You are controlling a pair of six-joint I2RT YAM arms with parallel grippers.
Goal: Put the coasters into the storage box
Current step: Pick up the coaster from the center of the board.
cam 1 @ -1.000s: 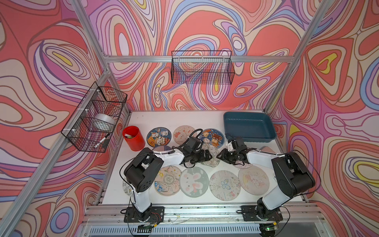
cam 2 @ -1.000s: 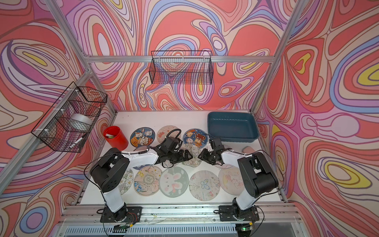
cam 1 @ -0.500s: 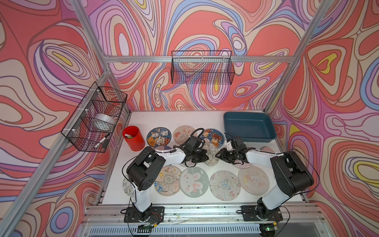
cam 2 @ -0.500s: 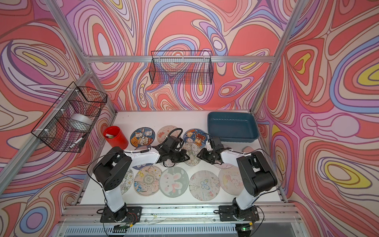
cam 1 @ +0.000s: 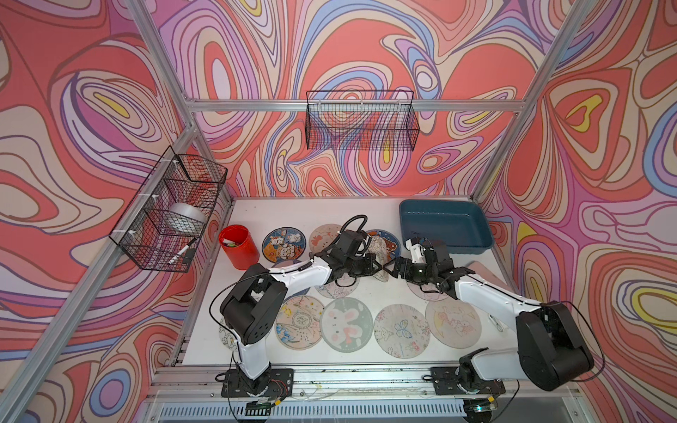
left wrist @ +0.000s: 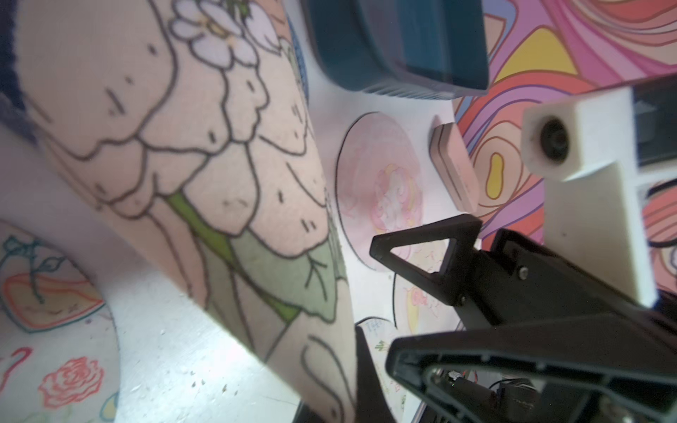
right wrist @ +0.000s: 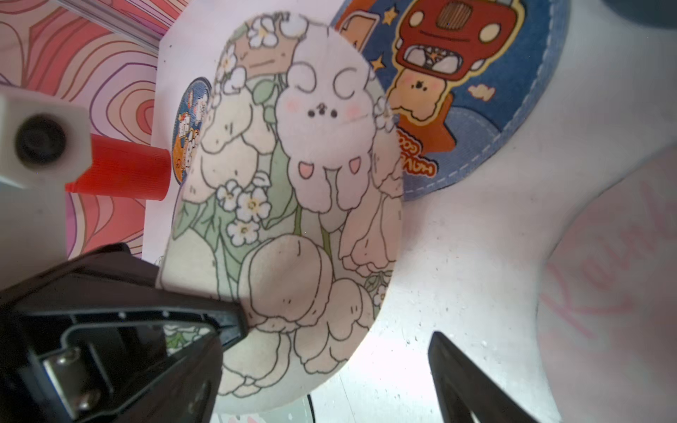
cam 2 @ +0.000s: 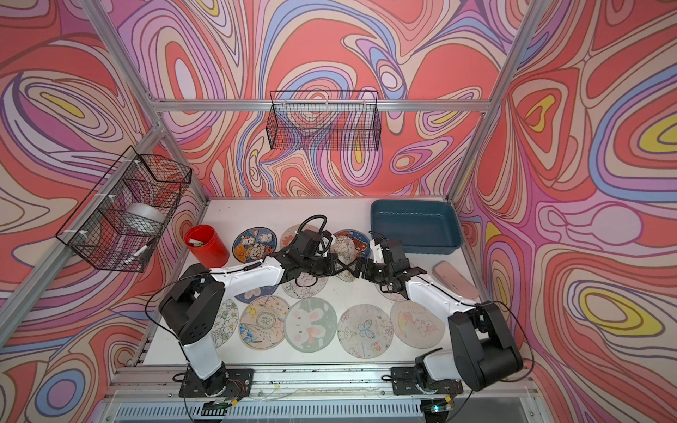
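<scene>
A beige coaster (cam 1: 379, 251) (cam 2: 342, 251) printed with a bunny and tulips stands on edge above mid-table, between the two arms. My left gripper (cam 1: 376, 266) (left wrist: 351, 384) is shut on its lower edge, and the print fills the left wrist view (left wrist: 183, 146). My right gripper (cam 1: 394, 269) (right wrist: 329, 395) faces it, open, with the coaster's rim (right wrist: 300, 219) near its spread fingers (right wrist: 465, 377). Several more coasters lie flat on the table, among them a grey-green bunny one (cam 1: 346, 324) and a blue car one (right wrist: 439, 91). The teal storage box (cam 1: 443, 223) (cam 2: 414, 227) sits empty at the back right.
A red cup (cam 1: 238, 247) stands at the back left of the table. A pink case (cam 2: 456, 280) lies by the right edge. Black wire baskets hang on the left wall (cam 1: 168, 208) and the back wall (cam 1: 361, 121).
The left gripper closed onto the upright coaster. The right gripper, which held it before, opened wide and let go. Both arms stayed close together at mid-table.
</scene>
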